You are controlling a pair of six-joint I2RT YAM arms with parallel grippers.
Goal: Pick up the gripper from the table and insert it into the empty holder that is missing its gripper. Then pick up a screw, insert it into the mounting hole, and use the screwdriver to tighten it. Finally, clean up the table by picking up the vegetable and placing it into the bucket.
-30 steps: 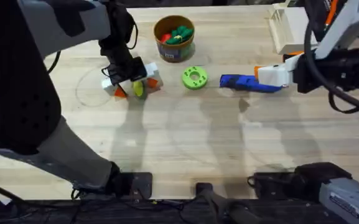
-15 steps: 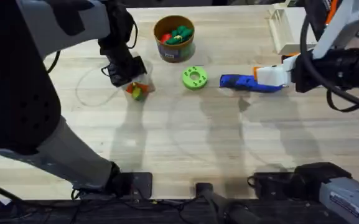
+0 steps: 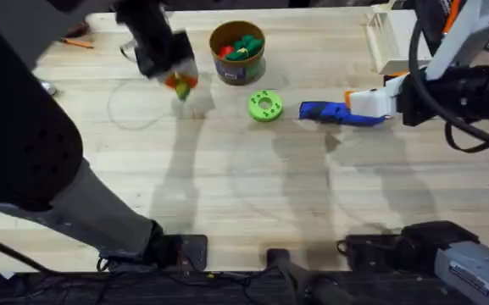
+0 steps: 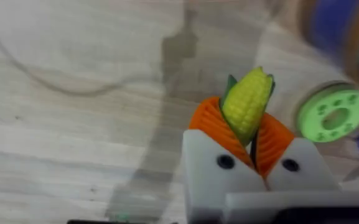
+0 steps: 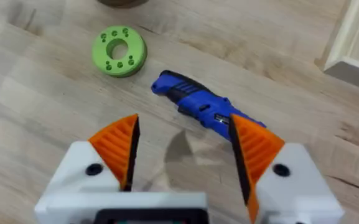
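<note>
Left gripper raised off the wooden table, orange ribbed pads clamped on the small yellow toy corn vegetable, just left of the ochre-yellow round bucket. Right gripper spread wide above the blue pen-shaped screwdriver, green ring-shaped disc nearby.

Even, bright light is cast from above. Soft shadows are thrown on the table toward 6 o'clock. The left arm is blurred.
</note>
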